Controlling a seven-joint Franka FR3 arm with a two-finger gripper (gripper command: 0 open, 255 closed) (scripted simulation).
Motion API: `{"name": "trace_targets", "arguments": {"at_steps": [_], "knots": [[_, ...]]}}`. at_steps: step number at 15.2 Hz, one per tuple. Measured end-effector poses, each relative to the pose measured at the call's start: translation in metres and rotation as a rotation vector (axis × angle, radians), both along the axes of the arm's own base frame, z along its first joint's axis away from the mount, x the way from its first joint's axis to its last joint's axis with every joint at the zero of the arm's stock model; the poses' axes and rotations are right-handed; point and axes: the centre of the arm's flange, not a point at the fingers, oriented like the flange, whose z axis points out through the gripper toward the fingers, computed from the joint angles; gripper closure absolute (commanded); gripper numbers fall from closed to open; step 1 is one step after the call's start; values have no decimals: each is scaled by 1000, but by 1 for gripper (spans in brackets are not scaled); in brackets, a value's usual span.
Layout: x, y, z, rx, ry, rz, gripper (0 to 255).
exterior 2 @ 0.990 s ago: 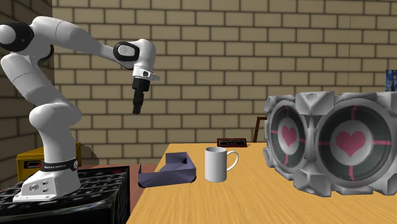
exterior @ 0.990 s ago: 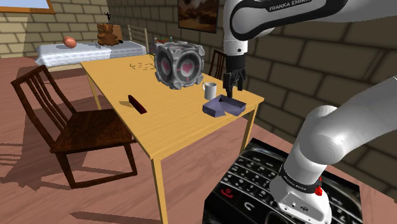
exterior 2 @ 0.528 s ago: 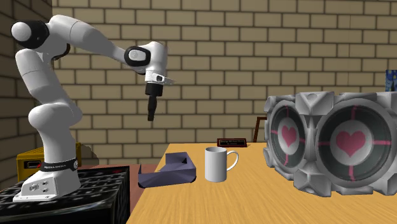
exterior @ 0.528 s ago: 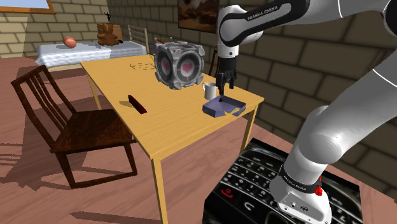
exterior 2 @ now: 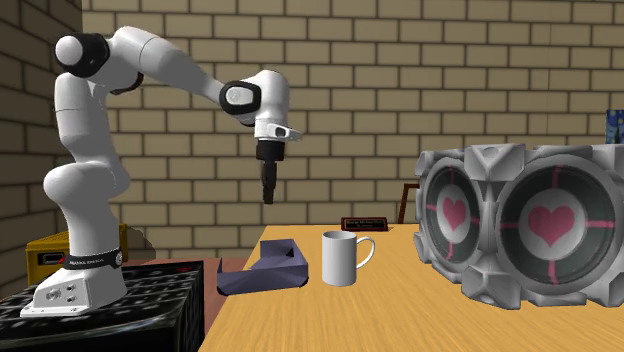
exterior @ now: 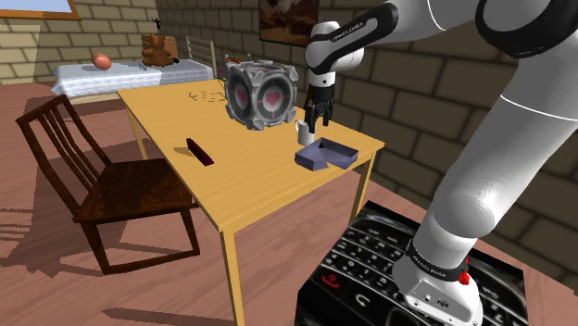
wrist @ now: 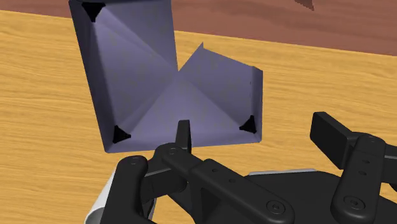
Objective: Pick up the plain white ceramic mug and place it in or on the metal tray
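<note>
From the shoulder view's left we first meet a dark wooden chair drawn up beside the wooden table. A small dark bar stands on its edge on the tabletop, and further right a grey cube with pink hearts on its faces stands there too. Just right of the cube is the white mug, upright on the table. The gripper hangs above and in front of it, pointing down, and we see its two fingers standing apart with nothing between them. The slate-blue tray sits just beside the mug, near the table corner closest to the stand.

In the second exterior view the order runs stand, tray, mug, cube. Here the gripper hovers well clear above the tray, left of the mug. The mug's handle points towards the cube, and mug and tray are near but apart.

In the wrist view the gripper looks down on the tray, which lies empty on the table, and the fingers are spread wide
</note>
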Motion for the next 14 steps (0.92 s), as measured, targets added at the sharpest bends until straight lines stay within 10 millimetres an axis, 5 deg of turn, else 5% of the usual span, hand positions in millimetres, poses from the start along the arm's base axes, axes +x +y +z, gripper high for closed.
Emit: {"name": "trace_targets", "arguments": {"at_steps": [14], "knots": [[126, -107, -46, 7, -94, -12, 0]]}}
